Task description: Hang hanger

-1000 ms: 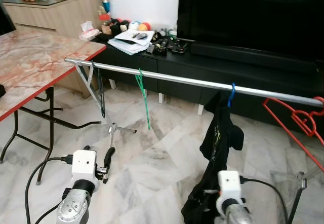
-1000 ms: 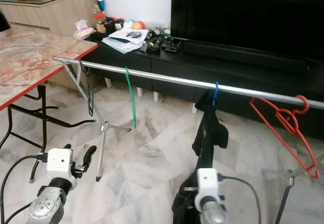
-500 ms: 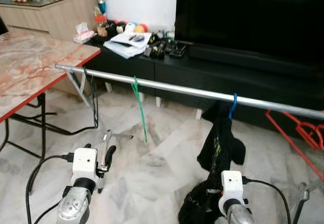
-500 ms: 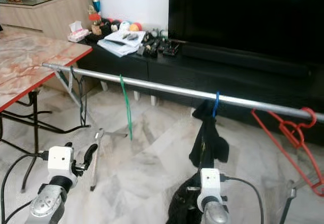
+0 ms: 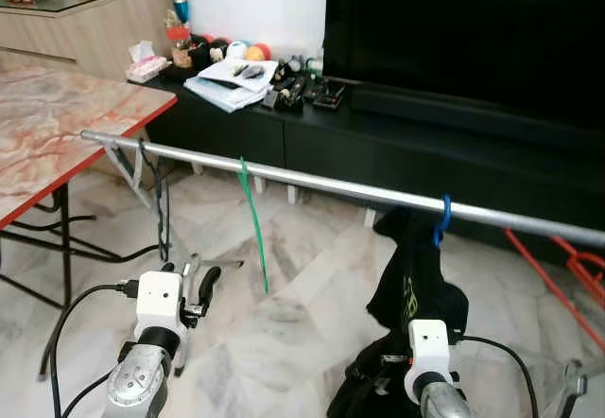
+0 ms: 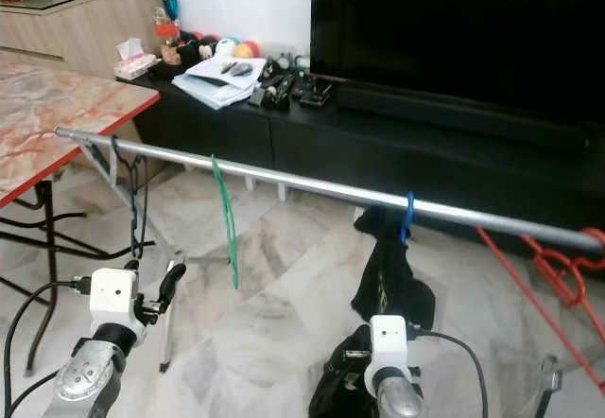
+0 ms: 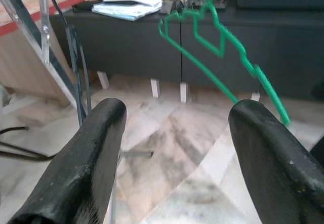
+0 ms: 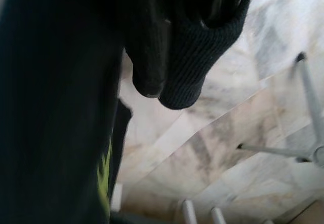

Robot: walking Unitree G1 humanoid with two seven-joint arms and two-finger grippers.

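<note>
My left gripper [image 7: 172, 148] low over marble floor [image 5: 302, 314], jaws spread, nothing between; my right gripper [image 8: 152, 77] against black garment [image 5: 413, 281], cannot tell jaw state. Garment hangs on blue hanger [image 5: 441, 223] hooked over silver rail [image 5: 312, 184]. Green hanger [image 5: 252, 219] farther left on rail, red hanger [image 6: 558, 271] at right end

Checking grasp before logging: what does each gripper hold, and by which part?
Left gripper: nothing, fingers open. Right gripper: fingers hidden in the black garment; hold cannot be told.
</note>
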